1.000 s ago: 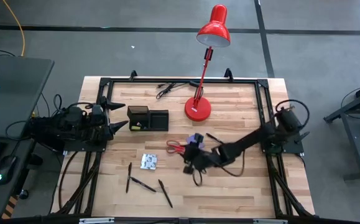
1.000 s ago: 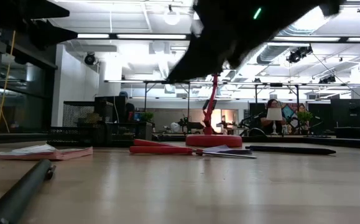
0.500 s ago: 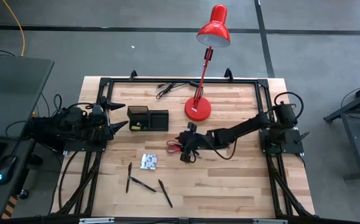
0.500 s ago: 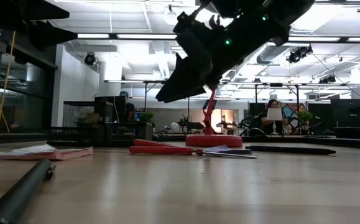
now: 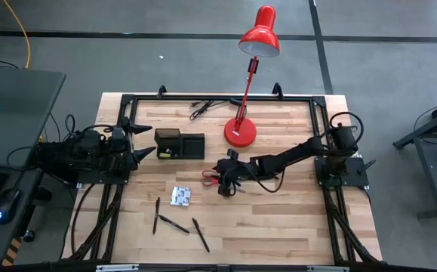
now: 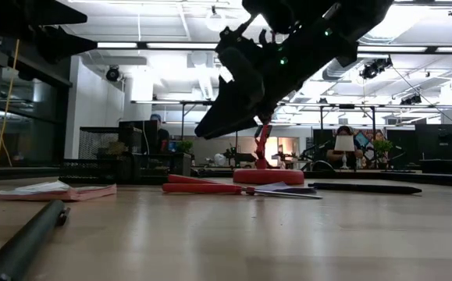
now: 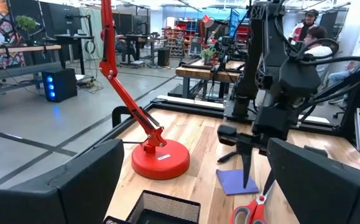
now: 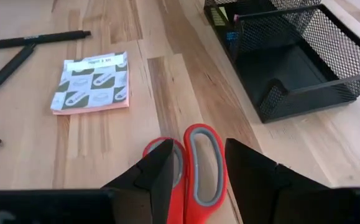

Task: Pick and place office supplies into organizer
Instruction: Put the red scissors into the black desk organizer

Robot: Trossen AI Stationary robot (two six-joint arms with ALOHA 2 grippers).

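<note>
The red-handled scissors (image 5: pixel 210 178) (image 8: pixel 189 163) lie flat on the table near its middle. My right gripper (image 5: pixel 223 182) (image 8: pixel 199 177) hovers open above their handles, one finger on each side, tips clear of the table in the low view (image 6: pixel 204 131). The purple pad (image 7: pixel 235 182) (image 6: pixel 284 190) lies just beyond the scissors. The patterned packet (image 5: pixel 180 196) (image 8: pixel 92 82) and three black pens (image 5: pixel 174 224) lie nearer the near edge. The black mesh organizer (image 5: pixel 180 145) (image 8: pixel 285 56) stands left of centre. My left gripper (image 5: pixel 140 139) waits open at the left edge.
A red desk lamp stands on its round base (image 5: pixel 240 133) right of the organizer, its arm leaning over the far edge. A black cable (image 5: pixel 203 109) lies by the far rail. Another pen (image 6: pixel 366 188) lies right of the pad. People sit in the room behind.
My right gripper has swung from closer to the near edge toward the far edge, to a spot over the scissors' handles, then dipped slightly. Its arm has straightened out. Nothing on the table has moved.
</note>
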